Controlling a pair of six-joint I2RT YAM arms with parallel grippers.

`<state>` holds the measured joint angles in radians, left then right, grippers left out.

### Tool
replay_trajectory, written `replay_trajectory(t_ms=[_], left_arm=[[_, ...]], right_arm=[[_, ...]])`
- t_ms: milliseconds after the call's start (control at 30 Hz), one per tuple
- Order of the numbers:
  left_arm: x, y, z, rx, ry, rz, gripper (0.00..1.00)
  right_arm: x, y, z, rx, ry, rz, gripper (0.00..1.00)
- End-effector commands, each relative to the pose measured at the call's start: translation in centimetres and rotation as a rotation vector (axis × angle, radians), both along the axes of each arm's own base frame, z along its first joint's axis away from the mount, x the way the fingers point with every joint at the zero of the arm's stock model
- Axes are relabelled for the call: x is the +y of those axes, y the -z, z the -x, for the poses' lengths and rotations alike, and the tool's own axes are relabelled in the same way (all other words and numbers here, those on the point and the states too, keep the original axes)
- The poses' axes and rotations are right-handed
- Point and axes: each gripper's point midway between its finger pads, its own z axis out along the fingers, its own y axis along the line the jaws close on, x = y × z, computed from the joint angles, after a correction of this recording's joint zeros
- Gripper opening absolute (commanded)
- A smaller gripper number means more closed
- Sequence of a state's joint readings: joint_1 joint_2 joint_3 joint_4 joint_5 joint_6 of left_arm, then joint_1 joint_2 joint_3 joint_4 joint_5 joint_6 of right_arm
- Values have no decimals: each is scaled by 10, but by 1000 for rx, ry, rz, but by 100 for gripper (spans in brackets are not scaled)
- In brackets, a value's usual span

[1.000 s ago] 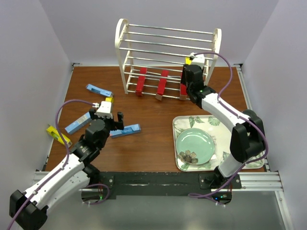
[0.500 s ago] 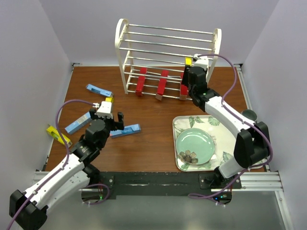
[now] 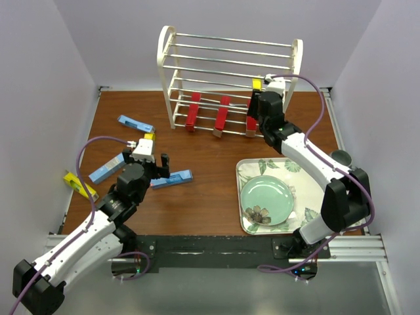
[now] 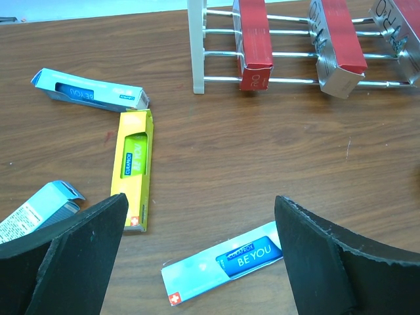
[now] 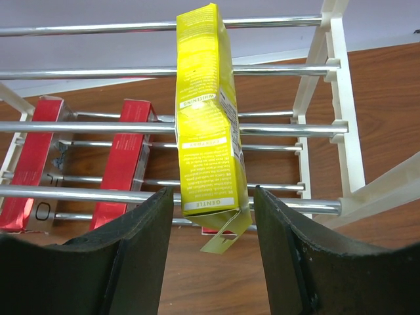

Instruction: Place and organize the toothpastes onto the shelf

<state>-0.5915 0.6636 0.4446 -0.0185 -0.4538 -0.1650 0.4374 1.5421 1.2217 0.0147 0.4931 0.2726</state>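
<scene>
Counter (image 3: 210, 144): brown wood; it carries the shelf at the far side, the floral tray (image 3: 252, 167) at the near right and loose boxes at the left.
Shelf (image 3: 166, 59): white rack with wire rungs. Three red toothpastes (image 3: 222, 113) lie side by side across its lowest tier.
Right claw (image 5: 213, 191): at the shelf's right end, jaws a little apart on either side of the yellow toothpaste (image 5: 203, 111). A sliver of gap shows on each side, so it reads as loosened, not clamped.
Left claw (image 4: 200, 199): spread wide and holding nothing, it hovers over the blue toothpaste (image 4: 223, 261) on the counter.
Yellow toothpaste: lies lengthwise over the rungs of a tier above the reds, slightly skewed, with its near end-flap hanging loose.
Counter yellow (image 4: 132, 167): a second yellow box lies flat, just left of the blue one.
Step in hand (judgement): seating the yellow box.
Method: bring the box down until several rungs bear it and square it with the reds below. Leave room alongside for its two mates. Back the claw straight out, low and slow, so the loose flap does not snag a finger.
Risk: a skewed box may slip between the rungs.
</scene>
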Motion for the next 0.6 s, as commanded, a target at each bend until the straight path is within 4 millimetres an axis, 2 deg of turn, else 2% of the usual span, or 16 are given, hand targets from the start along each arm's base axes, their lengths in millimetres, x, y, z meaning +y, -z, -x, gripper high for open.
replay_trajectory(t_ms=[0, 567], left_arm=[[-3, -7, -2, -26, 0, 28, 99], [-4, -7, -2, -27, 1, 29, 99]], right_arm=[[0, -20, 1, -52, -1, -52, 56], [3, -30, 0, -66, 10, -143, 56]])
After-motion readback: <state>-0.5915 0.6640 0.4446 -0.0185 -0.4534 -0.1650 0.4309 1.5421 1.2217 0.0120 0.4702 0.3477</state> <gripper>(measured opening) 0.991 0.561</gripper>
